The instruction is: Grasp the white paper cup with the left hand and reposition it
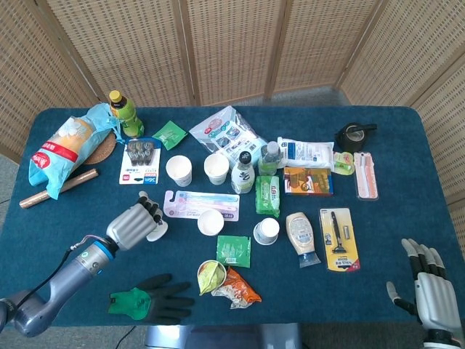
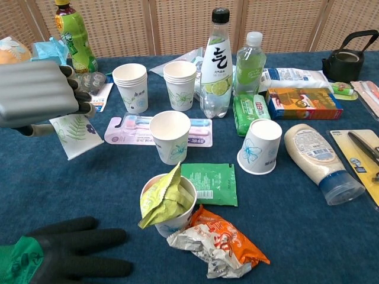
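Note:
My left hand [image 1: 134, 224] grips the white paper cup [image 2: 77, 134], which has a green fern print. The cup is tipped with its mouth facing down toward the blue table [image 2: 308, 236], left of the toothbrush pack [image 2: 121, 126]. In the head view only a white sliver of the cup [image 1: 155, 232] shows under the hand. In the chest view the back of the left hand [image 2: 37, 93] covers the cup's upper part. Whether the cup touches the cloth I cannot tell. My right hand [image 1: 429, 283] hangs at the table's near right corner, fingers apart, holding nothing.
Near the held cup are an upright paper cup [image 2: 170, 136], two cup stacks [image 2: 131, 86] [image 2: 180, 84], an upturned cup [image 2: 259, 145] and a wrapper-filled cup [image 2: 167, 204]. A black-and-green glove [image 2: 62, 254] lies near the front. Bottles [image 2: 215, 62] and a correction tape pack [image 2: 90, 89] stand behind.

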Robot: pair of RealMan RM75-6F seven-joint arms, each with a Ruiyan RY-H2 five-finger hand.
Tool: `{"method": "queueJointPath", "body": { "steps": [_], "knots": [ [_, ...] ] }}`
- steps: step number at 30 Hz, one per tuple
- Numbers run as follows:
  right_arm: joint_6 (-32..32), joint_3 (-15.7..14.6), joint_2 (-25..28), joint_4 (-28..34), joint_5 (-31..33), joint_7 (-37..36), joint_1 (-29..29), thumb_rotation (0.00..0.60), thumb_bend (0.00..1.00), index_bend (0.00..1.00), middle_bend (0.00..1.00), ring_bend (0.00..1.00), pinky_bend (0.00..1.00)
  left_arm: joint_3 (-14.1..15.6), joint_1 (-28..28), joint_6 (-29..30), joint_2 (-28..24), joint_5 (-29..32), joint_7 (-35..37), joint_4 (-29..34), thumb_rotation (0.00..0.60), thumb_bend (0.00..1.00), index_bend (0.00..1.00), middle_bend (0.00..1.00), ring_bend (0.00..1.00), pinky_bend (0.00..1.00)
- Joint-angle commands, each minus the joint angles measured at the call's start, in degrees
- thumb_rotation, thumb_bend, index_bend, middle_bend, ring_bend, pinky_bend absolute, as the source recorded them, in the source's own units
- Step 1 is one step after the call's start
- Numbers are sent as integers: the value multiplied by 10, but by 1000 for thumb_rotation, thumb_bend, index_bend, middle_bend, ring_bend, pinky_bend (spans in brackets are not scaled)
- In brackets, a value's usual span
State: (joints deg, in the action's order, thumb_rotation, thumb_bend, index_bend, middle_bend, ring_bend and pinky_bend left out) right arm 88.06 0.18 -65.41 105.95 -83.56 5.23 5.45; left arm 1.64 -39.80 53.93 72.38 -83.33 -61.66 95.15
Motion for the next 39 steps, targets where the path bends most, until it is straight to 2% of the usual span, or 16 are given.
{"method": "queueJointPath", "body": {
  "steps": [1, 8, 12, 14, 16, 18, 20, 24, 28, 33, 39],
  "knots": [
    [-1, 0, 0, -1, -1, -5, 0, 600, 379, 0, 21, 0, 0, 4, -11, -11, 12, -2, -46, -1, 600, 392, 297, 363, 362, 280],
    [-2, -1, 1, -5, -1, -11, 0, 600, 379, 0, 20, 0, 0, 11, -16, -10, 26, -9, -106, -1, 600, 390, 268, 324, 318, 273],
    [-2, -1, 1, -6, -2, -14, 0, 600, 379, 0, 20, 0, 0, 16, -14, -4, 35, -12, -134, -5, 600, 391, 226, 268, 262, 260],
    [-2, -1, 1, -6, -2, -15, 0, 600, 379, 0, 20, 0, 0, 18, -10, -2, 38, -10, -140, -2, 600, 391, 179, 232, 223, 247],
    [-2, -1, 2, -7, -3, -13, 0, 600, 384, 0, 20, 0, 0, 18, -7, 6, 38, -11, -144, 3, 600, 391, 67, 146, 135, 224],
    [-1, -1, 1, -7, -2, -10, 0, 600, 394, 0, 20, 0, 0, 15, -1, 21, 37, -10, -141, 11, 600, 390, 8, 76, 74, 212],
    [-3, -1, 2, -4, -2, -14, -1, 600, 394, 0, 20, 0, 0, 9, 6, 35, 34, -4, -136, 20, 600, 390, 0, 15, 22, 197],
    [-5, 0, 3, -3, -4, -15, -3, 600, 390, 0, 20, 0, 0, -3, 22, 65, 27, 18, -122, 33, 600, 389, 0, 0, 1, 183],
    [-8, 2, 5, -3, -3, -12, -6, 600, 390, 0, 20, 0, 0, -15, 46, 97, 23, 46, -66, 41, 600, 390, 0, 0, 0, 170],
    [-13, 6, 9, -2, -2, -5, -12, 600, 389, 0, 20, 0, 0, -32, 80, 118, 2, 93, 80, 62, 600, 390, 0, 0, 1, 172],
    [-27, 15, 6, -10, 6, 2, -25, 600, 390, 0, 20, 0, 0, -34, 123, 155, -25, 90, 233, 54, 600, 390, 0, 1, 17, 185]
  ]
}}
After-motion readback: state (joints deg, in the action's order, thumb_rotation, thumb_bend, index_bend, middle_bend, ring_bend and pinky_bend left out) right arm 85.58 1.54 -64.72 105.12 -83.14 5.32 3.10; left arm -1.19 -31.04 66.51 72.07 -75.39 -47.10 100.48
